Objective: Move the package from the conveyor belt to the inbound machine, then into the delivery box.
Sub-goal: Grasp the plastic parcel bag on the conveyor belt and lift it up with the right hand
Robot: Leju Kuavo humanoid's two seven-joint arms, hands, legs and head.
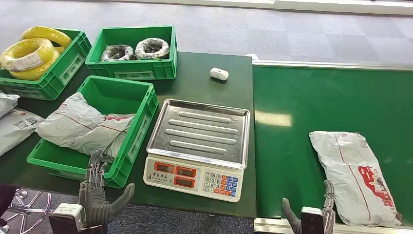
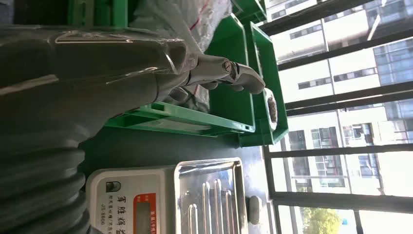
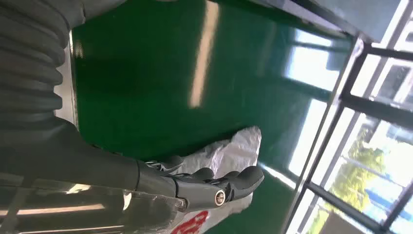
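Observation:
A grey plastic package (image 1: 356, 175) with red print lies on the green conveyor belt (image 1: 316, 112) at the right; the right wrist view catches it too (image 3: 229, 151). My right hand (image 1: 311, 214) is low at the belt's near edge, just left of the package, fingers apart and holding nothing (image 3: 204, 185). The weighing scale (image 1: 198, 141) with a steel pan stands at the right end of the dark table. Left of it is a green delivery box (image 1: 139, 126) with another grey package (image 1: 83, 127) inside. My left hand (image 1: 100, 195) hangs open in front of that box (image 2: 219, 73).
Two more green crates stand at the back: one with yellow cable coils (image 1: 34, 51), one with dark and pale coils (image 1: 134, 48). A small white device (image 1: 219, 73) lies on the table behind the scale. More grey packages (image 1: 12, 122) lie at the far left.

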